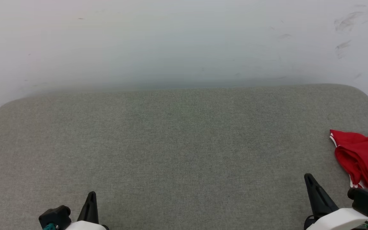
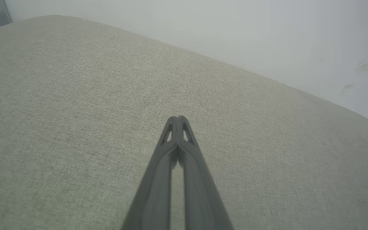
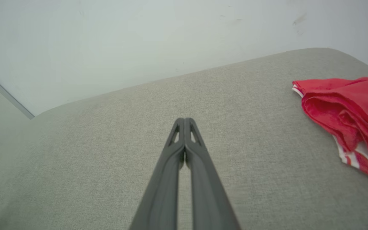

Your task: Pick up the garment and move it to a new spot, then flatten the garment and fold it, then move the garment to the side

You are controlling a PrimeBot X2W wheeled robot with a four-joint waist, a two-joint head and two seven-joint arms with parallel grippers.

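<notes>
No readable text or markings.

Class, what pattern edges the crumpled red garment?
White-and-red stripes on the garment, clearest in right wrist view.

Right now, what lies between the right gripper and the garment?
Only the bare grey fabric surface, seen in the right wrist view; the shut right gripper and the garment are apart.

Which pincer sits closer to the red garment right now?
The right pincer; the garment lies just beside it, while the left pincer is far across the cushion.
</notes>
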